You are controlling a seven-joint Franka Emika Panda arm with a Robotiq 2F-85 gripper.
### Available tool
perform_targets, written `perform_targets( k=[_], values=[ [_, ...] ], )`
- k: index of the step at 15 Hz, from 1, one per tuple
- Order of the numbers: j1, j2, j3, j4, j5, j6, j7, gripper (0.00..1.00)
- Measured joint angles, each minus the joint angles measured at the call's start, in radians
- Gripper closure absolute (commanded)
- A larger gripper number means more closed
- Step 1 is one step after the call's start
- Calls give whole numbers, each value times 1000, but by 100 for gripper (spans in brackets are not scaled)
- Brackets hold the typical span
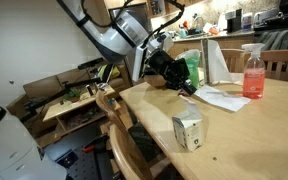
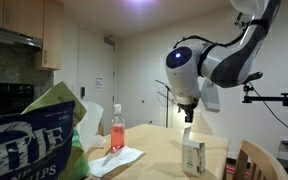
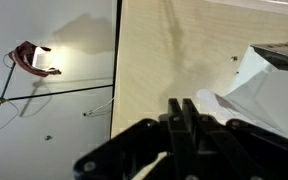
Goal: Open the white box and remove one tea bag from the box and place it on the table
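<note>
**One box, one arm above it, fingers nearly together**

A single chip bag [image 2: 29,135] fills the near corner at 8 o'clock in an exterior view, blue and green and blurred by closeness. Past it the table [image 2: 159,150] carries one box [image 2: 193,155], one spray bottle [image 2: 116,128] of pink liquid and some paper sheets [image 2: 119,158]; how many sheets I cannot tell. The bottle stands at 9 o'clock of the box, well apart, with the sheets just beside its foot.

In an exterior view from the table's end, the box [image 1: 188,130] stands upright near the front edge of the table [image 1: 234,140]. The bottle [image 1: 252,72] is at 1 o'clock of it and the sheets [image 1: 222,97] lie between them. Chairs show: one [image 1: 119,135] at 9 o'clock of the box, one [image 1: 284,65] at 3 o'clock of the bottle.

One arm [image 2: 219,60] enters at 1 o'clock and bends at a round white joint. Its gripper [image 2: 187,118] slants down at 12 o'clock of the box, clear of the top. In an exterior view the arm [image 1: 114,35] reaches in from 11 o'clock.

In the wrist view the gripper [image 3: 182,103] rises from 6 o'clock, its fingers drawn together to a slit with nothing visible between them. The box [image 3: 269,85] sits at 3 o'clock, apart from them; whether its flap is up I cannot tell.
</note>
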Motion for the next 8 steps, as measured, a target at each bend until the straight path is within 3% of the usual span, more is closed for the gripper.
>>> perform_targets(
  k=[8],
  values=[
    [-11, -66, 9, -61, 66, 1, -19, 1]
  ],
)
